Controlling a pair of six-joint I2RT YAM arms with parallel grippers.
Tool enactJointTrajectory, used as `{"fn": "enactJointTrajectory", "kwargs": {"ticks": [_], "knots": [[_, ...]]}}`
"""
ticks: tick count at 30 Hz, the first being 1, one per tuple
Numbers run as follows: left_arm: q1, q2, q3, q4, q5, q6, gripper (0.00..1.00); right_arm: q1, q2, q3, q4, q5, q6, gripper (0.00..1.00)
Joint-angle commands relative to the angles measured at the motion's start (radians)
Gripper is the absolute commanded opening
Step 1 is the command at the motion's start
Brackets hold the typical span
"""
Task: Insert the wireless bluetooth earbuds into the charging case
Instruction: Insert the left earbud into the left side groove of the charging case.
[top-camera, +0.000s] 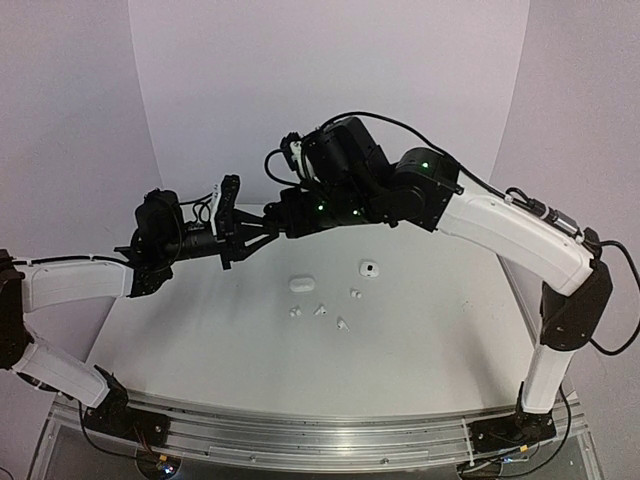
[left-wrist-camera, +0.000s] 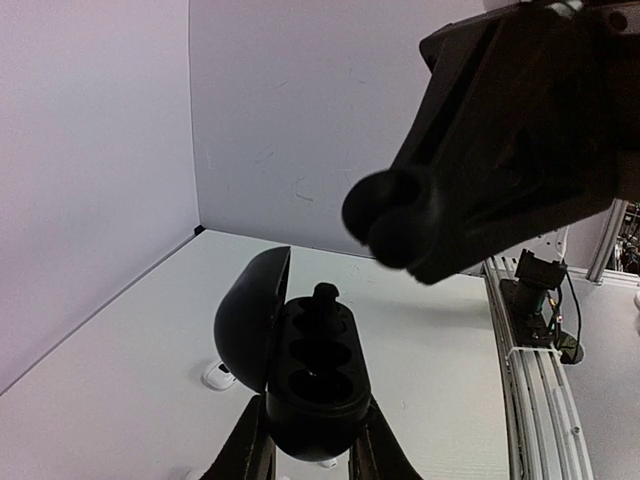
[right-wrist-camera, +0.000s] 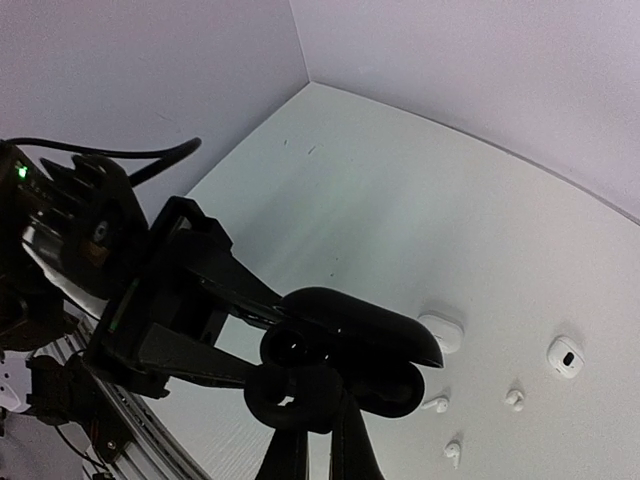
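My left gripper (left-wrist-camera: 310, 430) is shut on the near end of a black charging case (left-wrist-camera: 315, 385), held in the air with its lid (left-wrist-camera: 250, 320) open to the left. One black earbud (left-wrist-camera: 325, 296) sits in the far slot, sticking out. My right gripper (left-wrist-camera: 390, 220) hovers above the case, shut and empty. In the top view the two grippers meet tip to tip, left gripper (top-camera: 243, 226) and right gripper (top-camera: 270, 216). Four white earbuds lie on the table, such as one white earbud (top-camera: 295, 312) and another (top-camera: 343, 323).
Two white charging cases (top-camera: 302, 284) (top-camera: 369, 269) lie on the white table (top-camera: 200, 340) under the raised arms, with the white buds just in front of them. White walls close the back and sides. An aluminium rail (top-camera: 300, 435) runs along the near edge.
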Motion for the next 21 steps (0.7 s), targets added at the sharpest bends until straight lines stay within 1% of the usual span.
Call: {"fn": "enactJointTrajectory", "kwargs": {"ticks": [1,7,17,21], "knots": [[-0.008,0.006,0.056,-0.025,-0.007,0.072,0.0,0.008,0.043,0.075,-0.045,0.033,-0.033,0.0],[-0.013,0.007,0.07,-0.061,-0.025,0.141,0.0,0.008,0.076,0.098,-0.07,0.034,-0.054,0.0],[-0.013,0.006,0.07,-0.065,0.009,0.138,0.0,0.008,0.07,0.086,-0.081,0.067,-0.081,0.0],[-0.013,0.005,0.072,-0.066,0.056,0.134,0.0,0.008,0.075,0.085,-0.081,0.06,-0.11,0.0]]}}
